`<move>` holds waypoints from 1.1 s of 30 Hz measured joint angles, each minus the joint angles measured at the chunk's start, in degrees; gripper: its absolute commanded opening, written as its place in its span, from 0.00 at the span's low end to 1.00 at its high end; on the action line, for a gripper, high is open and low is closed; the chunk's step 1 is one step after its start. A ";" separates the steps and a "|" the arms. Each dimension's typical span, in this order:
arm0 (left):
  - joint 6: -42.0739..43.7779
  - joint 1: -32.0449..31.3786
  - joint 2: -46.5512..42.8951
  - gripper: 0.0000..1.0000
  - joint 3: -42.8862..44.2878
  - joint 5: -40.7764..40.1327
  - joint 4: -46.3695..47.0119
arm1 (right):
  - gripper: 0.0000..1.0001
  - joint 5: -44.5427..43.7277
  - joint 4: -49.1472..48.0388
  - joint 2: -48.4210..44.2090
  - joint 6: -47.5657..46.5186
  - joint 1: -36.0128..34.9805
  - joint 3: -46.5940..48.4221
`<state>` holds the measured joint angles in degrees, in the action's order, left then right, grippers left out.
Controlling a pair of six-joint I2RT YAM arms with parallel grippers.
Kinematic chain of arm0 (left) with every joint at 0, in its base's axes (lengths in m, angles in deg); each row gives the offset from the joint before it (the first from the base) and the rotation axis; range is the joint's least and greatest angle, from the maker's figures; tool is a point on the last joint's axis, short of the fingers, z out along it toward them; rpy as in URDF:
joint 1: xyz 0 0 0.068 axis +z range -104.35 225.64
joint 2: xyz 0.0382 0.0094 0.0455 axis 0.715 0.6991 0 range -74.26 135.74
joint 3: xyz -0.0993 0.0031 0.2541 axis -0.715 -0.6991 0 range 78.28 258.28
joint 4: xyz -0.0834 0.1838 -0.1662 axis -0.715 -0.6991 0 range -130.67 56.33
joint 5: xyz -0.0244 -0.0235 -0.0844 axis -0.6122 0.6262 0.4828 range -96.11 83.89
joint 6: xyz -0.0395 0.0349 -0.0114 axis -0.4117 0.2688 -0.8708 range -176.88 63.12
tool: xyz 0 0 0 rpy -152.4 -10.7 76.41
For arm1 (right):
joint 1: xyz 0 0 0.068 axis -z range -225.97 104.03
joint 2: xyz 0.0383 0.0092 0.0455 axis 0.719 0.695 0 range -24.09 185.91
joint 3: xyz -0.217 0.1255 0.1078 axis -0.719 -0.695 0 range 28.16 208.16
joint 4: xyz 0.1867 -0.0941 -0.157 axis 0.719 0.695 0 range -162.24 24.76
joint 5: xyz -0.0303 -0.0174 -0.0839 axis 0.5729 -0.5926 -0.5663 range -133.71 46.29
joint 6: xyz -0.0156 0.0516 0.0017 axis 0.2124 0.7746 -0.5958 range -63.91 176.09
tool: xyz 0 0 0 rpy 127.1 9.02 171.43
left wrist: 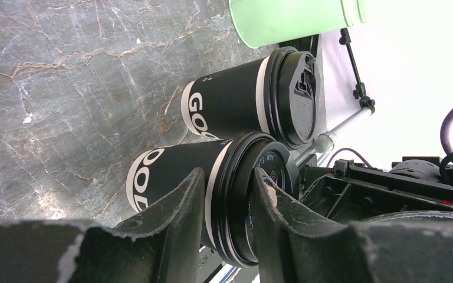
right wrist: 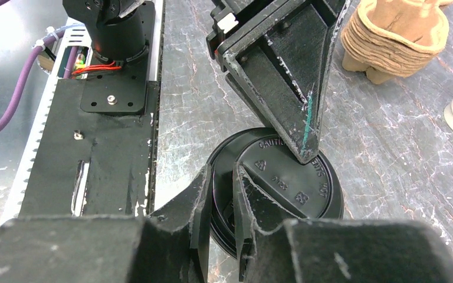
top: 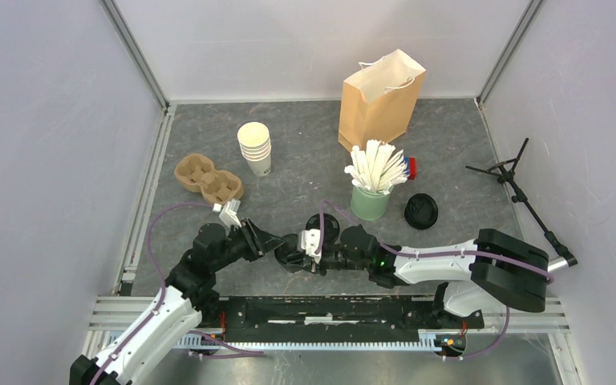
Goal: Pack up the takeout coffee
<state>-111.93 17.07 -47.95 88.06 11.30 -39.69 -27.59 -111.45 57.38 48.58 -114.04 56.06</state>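
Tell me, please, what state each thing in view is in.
Near cup: upright, lidded, gripped by both pincers.
Far cup: upright, lidded, untouched.
Left pincer: shut on near cup's lid rim.
Right pincer: shut on same rim.
Paper bag: upright, open.
Stacked cups: lidless.

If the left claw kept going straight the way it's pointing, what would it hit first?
The black lid of the nearer coffee cup: the left gripper straddles its rim, so it would push into that cup. The second lidded cup lies just beyond, though depth is unclear.

Lab cell: white panels [top: 48,160], aluminium framing [top: 135,52]
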 measured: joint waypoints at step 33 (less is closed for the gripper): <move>6.93 -0.22 7.80 0.78 17.81 -3.61 -12.92 | 0.97 -5.16 37.92 -15.32 2.43 3.54 14.99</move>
<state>-105.00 16.85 -40.15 105.88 7.69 -52.61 -32.75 -73.52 42.06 51.01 -110.50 71.05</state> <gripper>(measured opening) 0.709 0.750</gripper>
